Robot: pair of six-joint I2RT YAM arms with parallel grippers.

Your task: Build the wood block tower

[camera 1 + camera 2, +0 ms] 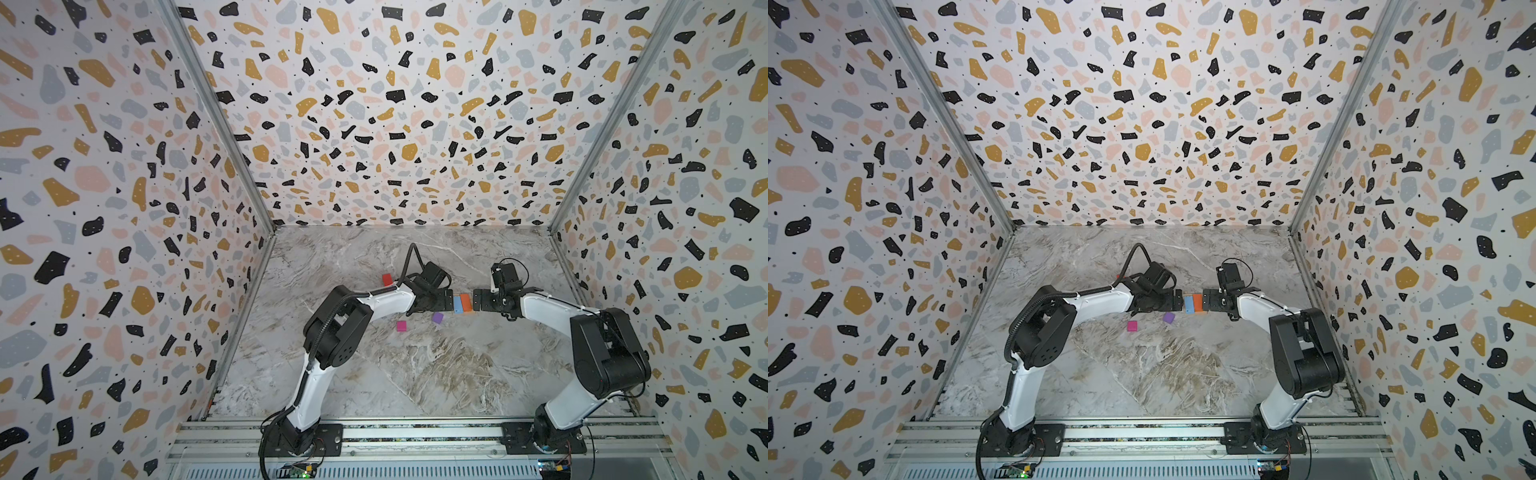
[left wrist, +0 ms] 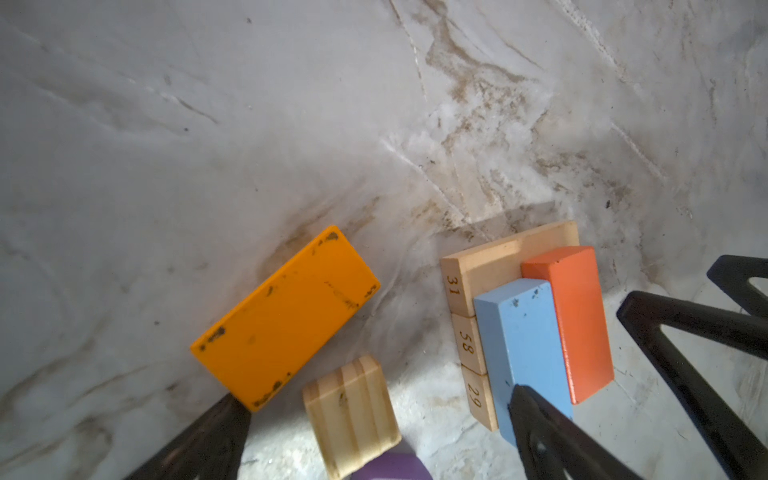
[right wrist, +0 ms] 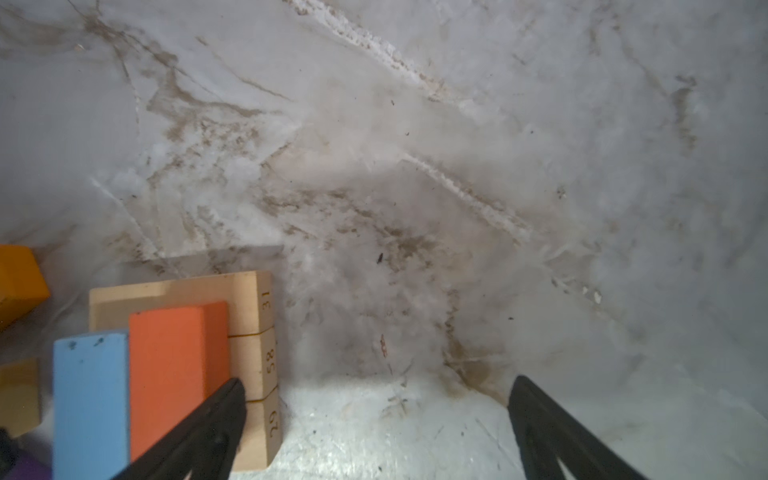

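Note:
The tower is a low stack: three tan bars (image 2: 465, 316) side by side, with a light blue bar (image 1: 457, 304) and an orange-red bar (image 1: 466, 302) laid on them. My left gripper (image 1: 442, 300) hangs open just left of the stack. In its wrist view a loose tan cube (image 2: 351, 415) lies between the fingers with gaps on both sides, and one fingertip (image 2: 536, 419) overlaps the blue bar's end. My right gripper (image 1: 482, 299) stands open just right of the stack over bare marble. A flat yellow-orange block (image 2: 286, 318) lies beside the tan cube.
A red cube (image 1: 387, 279) sits behind the left arm. A magenta cube (image 1: 401, 326) and a purple cube (image 1: 437, 318) lie in front of the left gripper. Patterned walls (image 1: 124, 208) close three sides, and a metal rail (image 1: 415, 432) with the arm bases runs along the front.

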